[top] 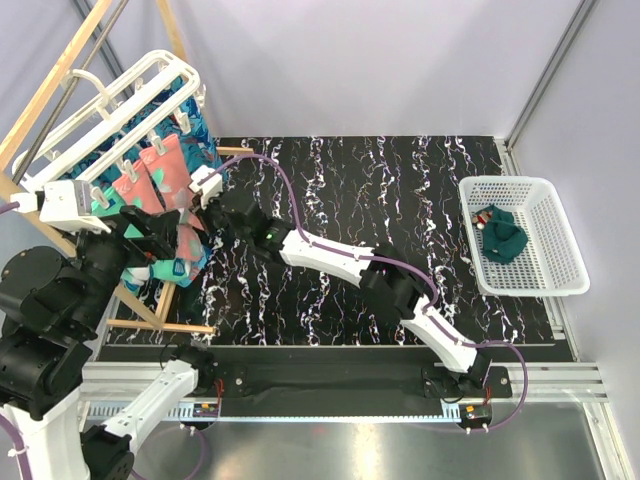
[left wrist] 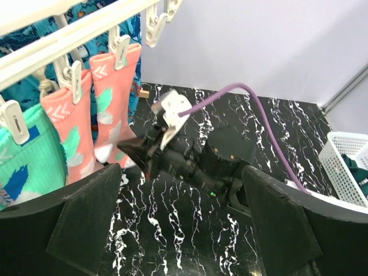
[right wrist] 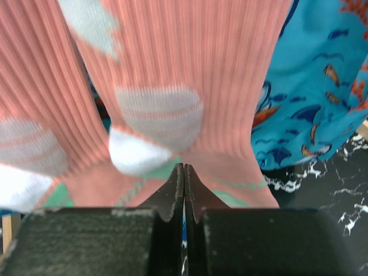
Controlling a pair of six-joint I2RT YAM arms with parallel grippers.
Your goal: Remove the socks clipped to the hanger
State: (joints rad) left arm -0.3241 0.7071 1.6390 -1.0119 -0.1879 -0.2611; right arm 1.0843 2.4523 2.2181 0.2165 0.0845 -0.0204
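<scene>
At the far left of the table (top: 400,200), the white hanger (top: 105,100) hung tilted against a wooden pole frame (top: 50,90), and the socks (top: 160,170) dangled from its clips. Two coral-pink socks (left wrist: 106,98) hung side by side under one bar, each held at the cuff by a white clip (left wrist: 121,49). A mint-green sock (left wrist: 23,155) hung just to their left in the left wrist view. Blue patterned fabric (right wrist: 310,98) showed to the right of the coral pair in the right wrist view.

From the near right, the right arm lay stretched across the table toward the hanger. The right end effector (right wrist: 184,172) had its fingers pressed together, with the tips against the toe end of one coral-pink sock. Whether any fabric was caught between them could not be told.

The left end effector (left wrist: 181,178) had its fingers spread wide and held nothing. It sat on the near side of the hanging socks, apart from them, and the right arm's wrist showed between its fingers.

A white mesh basket (top: 560,270) stood at the right edge of the table, well apart from the hanger, with a dark teal sock (top: 505,235) inside it.
</scene>
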